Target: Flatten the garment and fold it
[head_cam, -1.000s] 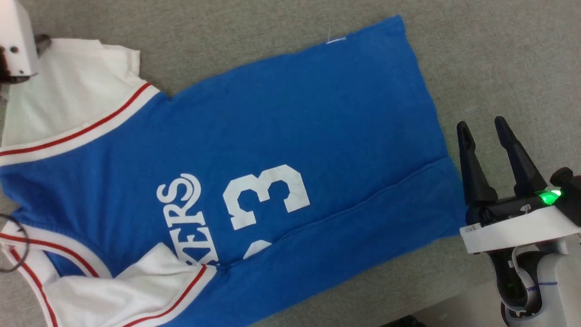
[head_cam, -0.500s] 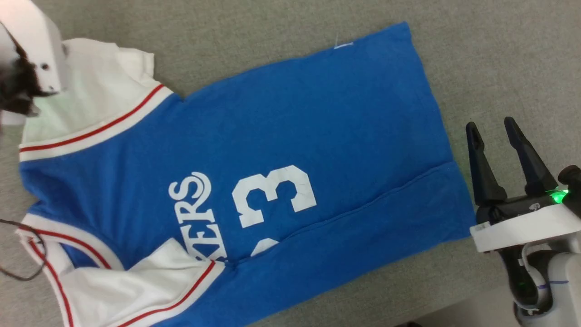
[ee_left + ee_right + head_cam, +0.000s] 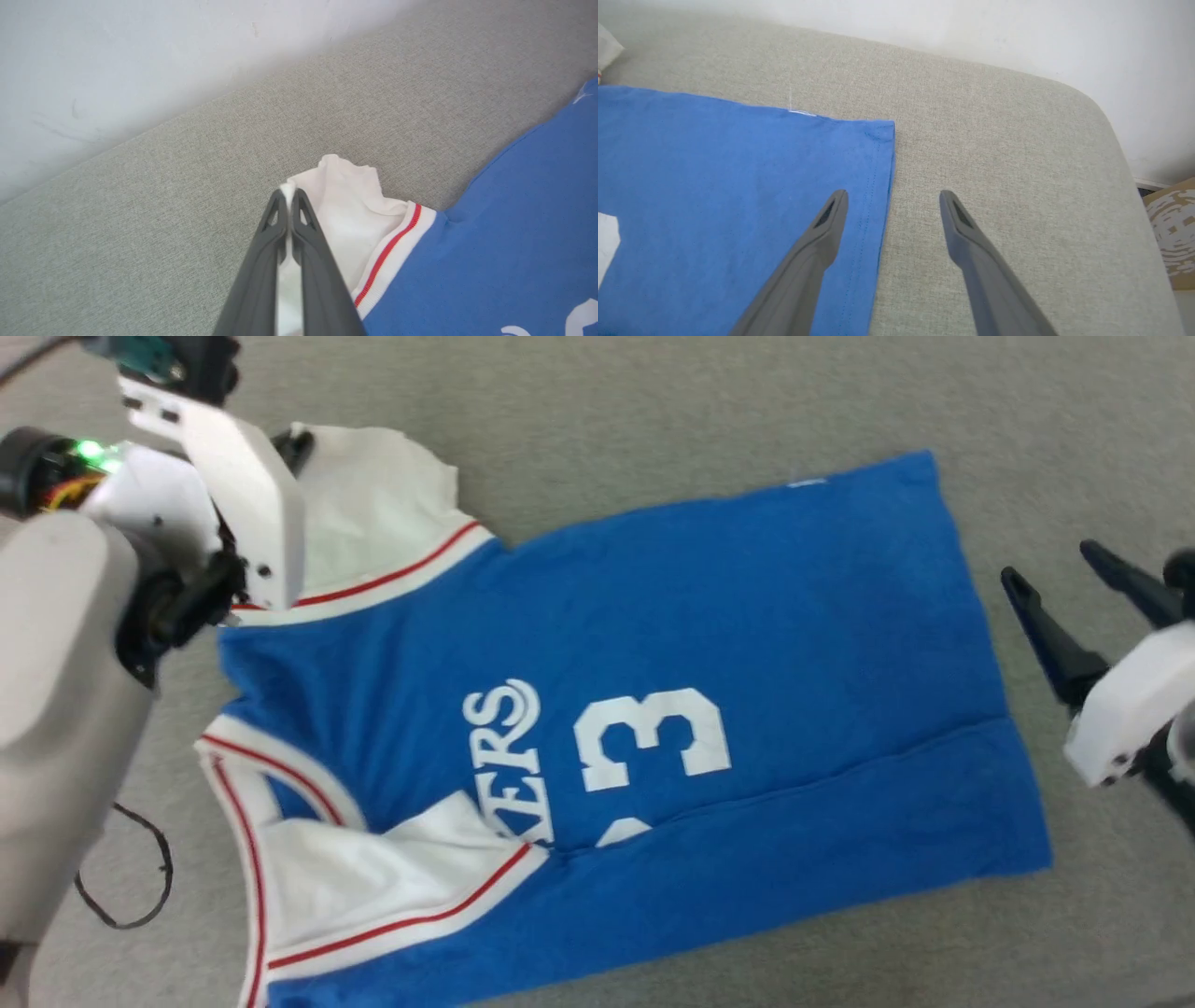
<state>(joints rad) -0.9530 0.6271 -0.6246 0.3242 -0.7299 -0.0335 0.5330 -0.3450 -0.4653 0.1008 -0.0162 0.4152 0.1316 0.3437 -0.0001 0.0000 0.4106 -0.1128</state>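
The royal-blue garment (image 3: pixel 747 635) lies chest-up on the grey surface, its collar (image 3: pixel 243 775) to the left and its hem to the right. Its near long edge is folded over the body, and the near white sleeve (image 3: pixel 392 868) lies on the chest lettering. My left gripper (image 3: pixel 289 196) is shut on the edge of the far white sleeve (image 3: pixel 355 205), which is raised and bunched (image 3: pixel 373 513). My right gripper (image 3: pixel 893 198) is open above the hem corner (image 3: pixel 878 135), one finger over the blue cloth and one over bare surface. It shows at the right of the head view (image 3: pixel 1047 563).
A black cable loop (image 3: pixel 140 887) lies on the grey surface left of the collar. A white wall (image 3: pixel 140 56) runs behind the surface. The surface ends in a rounded corner (image 3: pixel 1087 107), with a cardboard box (image 3: pixel 1171 228) beyond it.
The head camera has turned, so the whole picture sits further right. My left arm has come further into view and the far sleeve, flat before, is now lifted and bunched. The right gripper stays open.
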